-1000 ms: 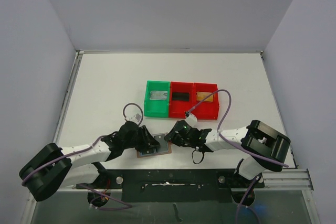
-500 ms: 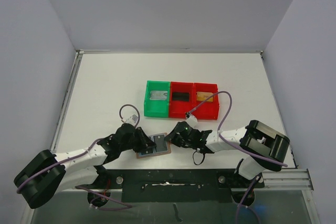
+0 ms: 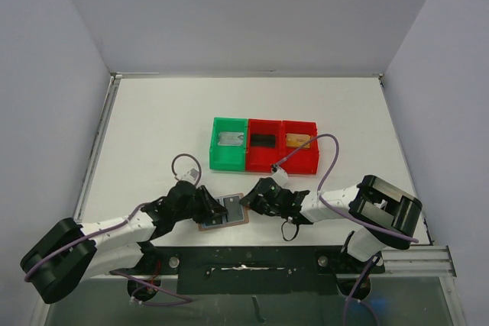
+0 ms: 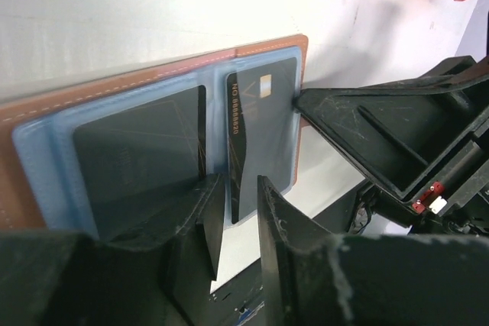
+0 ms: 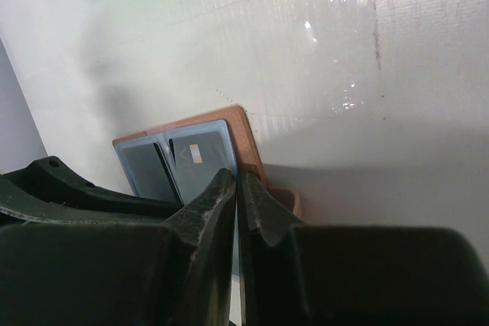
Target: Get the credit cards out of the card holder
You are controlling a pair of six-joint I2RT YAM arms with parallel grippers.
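Note:
The brown card holder [image 3: 224, 219] lies open near the table's front edge, its blue sleeves [image 4: 46, 143] facing up. One dark credit card [image 4: 137, 150] sits in the left sleeve. A second dark card [image 4: 263, 124] with a gold chip lies inside the right sleeve, its lower end near the narrow gap of my left gripper [image 4: 241, 185]. Those jaws stand slightly apart, with white table showing between them. My right gripper [image 5: 238, 175] is shut, its tips pressing on the holder's right edge [image 5: 248, 139]. From above, the left gripper [image 3: 216, 205] and right gripper [image 3: 250, 204] flank the holder.
Three bins stand in a row behind the holder. The green bin [image 3: 216, 154] holds a silver card [image 3: 229, 140]. The middle red bin [image 3: 264, 159] holds a black card [image 3: 264, 140], and the right red bin [image 3: 302, 162] holds a gold card [image 3: 299, 141]. A black base rail [image 3: 252, 261] runs along the front edge.
My left arm has shifted slightly to the left, its gripper still at the holder's sleeves. The right gripper has closed further and stays at the holder's right edge.

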